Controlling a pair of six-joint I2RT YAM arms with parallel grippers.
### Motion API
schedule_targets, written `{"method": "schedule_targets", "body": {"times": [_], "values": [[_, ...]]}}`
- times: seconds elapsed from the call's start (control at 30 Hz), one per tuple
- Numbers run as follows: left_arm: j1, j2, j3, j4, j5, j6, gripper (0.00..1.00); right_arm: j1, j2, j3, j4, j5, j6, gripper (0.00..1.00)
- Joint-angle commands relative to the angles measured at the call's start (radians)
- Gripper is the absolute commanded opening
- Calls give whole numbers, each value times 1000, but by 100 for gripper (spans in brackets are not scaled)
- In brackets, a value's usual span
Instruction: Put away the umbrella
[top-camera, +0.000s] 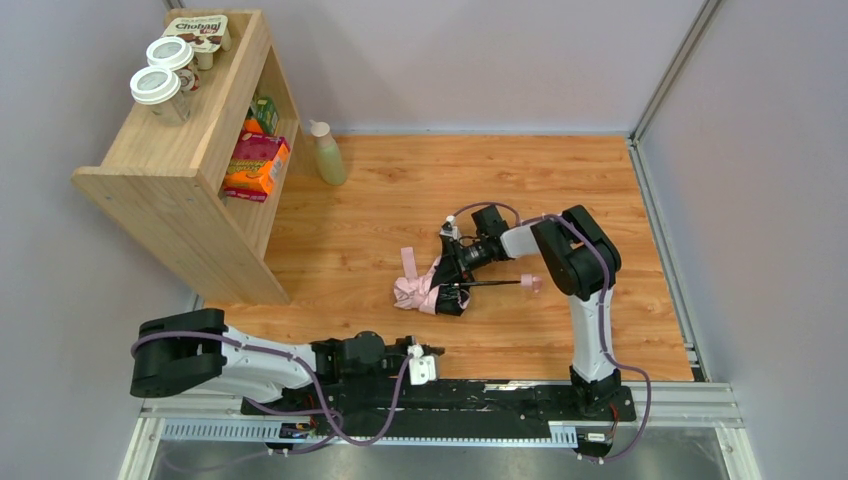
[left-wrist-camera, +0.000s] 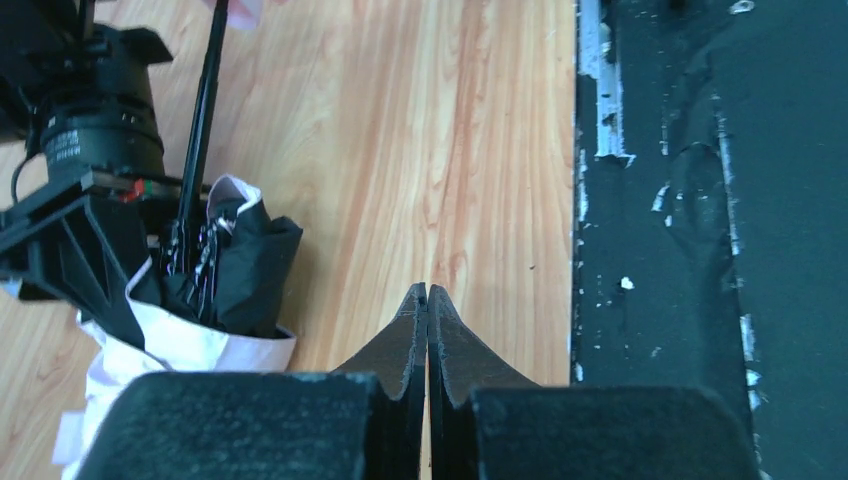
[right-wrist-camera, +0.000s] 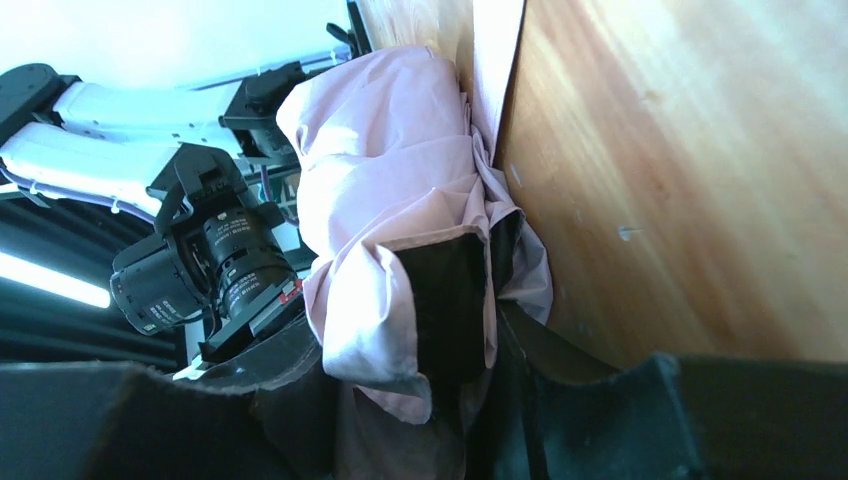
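Pale pink fabric bunched on the desk marks the umbrella, which lies near the middle with its black shaft run out to the right and ending in the handle. The right gripper is clamped on the crumpled canopy, pink and black cloth pinched between its fingers. The left gripper is clenched on nothing, low at the near edge, close to the canopy. This looks like the gathering step: the canopy is loose and the shaft not yet pushed in. The next move probably calls for the left gripper to go to the pink left end of the canopy while the right holds the cloth. The wooden shelf at far left carries two lidded cups and a yoghurt pack on top, with boxes inside; a bottle stands beside it.
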Motion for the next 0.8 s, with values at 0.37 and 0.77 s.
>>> {"method": "schedule_targets", "body": {"times": [0.37,0.77], "values": [[13,-1025,-24,-598,-409,-554,26,7,50,22,-100,267,-77,0],[85,-601,421,-973,-468,-912,11,20,21,25,-114,292,-97,0]]}}
